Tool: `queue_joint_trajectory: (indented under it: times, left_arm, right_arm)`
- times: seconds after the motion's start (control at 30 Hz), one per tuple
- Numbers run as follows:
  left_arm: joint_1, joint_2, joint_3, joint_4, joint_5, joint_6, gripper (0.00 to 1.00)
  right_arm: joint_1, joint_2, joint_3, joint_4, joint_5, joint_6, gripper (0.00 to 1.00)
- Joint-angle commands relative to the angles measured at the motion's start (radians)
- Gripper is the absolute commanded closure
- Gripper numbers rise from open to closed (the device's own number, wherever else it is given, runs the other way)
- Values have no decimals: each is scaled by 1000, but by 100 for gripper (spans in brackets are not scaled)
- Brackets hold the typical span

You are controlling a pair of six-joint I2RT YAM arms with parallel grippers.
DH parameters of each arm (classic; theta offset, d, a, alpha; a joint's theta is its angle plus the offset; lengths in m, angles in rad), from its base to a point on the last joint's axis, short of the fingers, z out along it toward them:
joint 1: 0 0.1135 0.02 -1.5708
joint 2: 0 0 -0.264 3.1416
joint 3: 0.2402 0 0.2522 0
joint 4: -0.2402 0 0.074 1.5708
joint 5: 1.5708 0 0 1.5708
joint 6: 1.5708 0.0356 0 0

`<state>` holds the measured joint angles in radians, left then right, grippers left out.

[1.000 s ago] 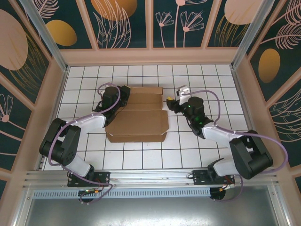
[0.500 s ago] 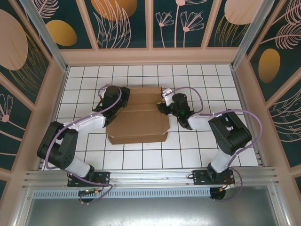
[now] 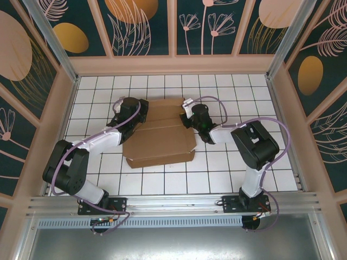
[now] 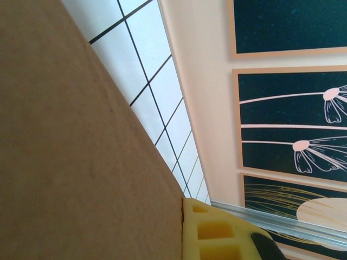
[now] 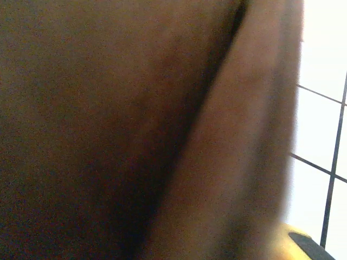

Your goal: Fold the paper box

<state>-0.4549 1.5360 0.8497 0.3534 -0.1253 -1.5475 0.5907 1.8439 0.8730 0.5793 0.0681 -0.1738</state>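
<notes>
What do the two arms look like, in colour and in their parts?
The left arm and the right arm look alike: black joint housings, white link covers, and a lilac cable looping along each. The left finger is yellow, with rectangular recesses.

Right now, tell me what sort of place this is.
Probably a purpose-built robot work cell, not a home: a white gridded table walled in by painted floral panels, an aluminium rail along the near edge, and a brown paper box laid out for folding.

Lab robot cell.
Gridded white table (image 3: 162, 181), floral wall panels (image 3: 143, 32) from 9 to 3 o'clock, aluminium rail (image 3: 173, 201) at 6.
</notes>
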Motion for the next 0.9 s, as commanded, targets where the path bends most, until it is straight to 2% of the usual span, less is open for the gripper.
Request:
queue_joint_trajectory:
  times: [0.0,0.1,0.17,0.33,0.53,0.6,0.7,0.87]
  left_arm:
    - [-3,21,8,-158,-25,-29,100]
    - [-6,21,16,-172,-23,-40,100]
    - [-7,17,20,-185,-28,-45,100]
    - [-12,13,29,-210,-39,-57,100]
    - [-16,21,24,-218,-33,-74,100]
    - [-17,20,22,-216,-31,-75,100]
    - [-19,22,17,-195,-25,-65,100]
    - [-19,21,-23,-137,-11,-54,100]
  right_arm:
    - [20,48,26,-16,76,12,71]
    - [39,70,45,-30,147,28,79]
    - [60,92,75,-67,239,36,83]
    - [122,132,128,-119,552,49,83]
    - [135,146,163,-203,687,106,82]
    - [134,148,173,-231,695,122,72]
    - [134,130,162,-210,626,126,50]
    - [121,-39,28,-33,462,120,32]
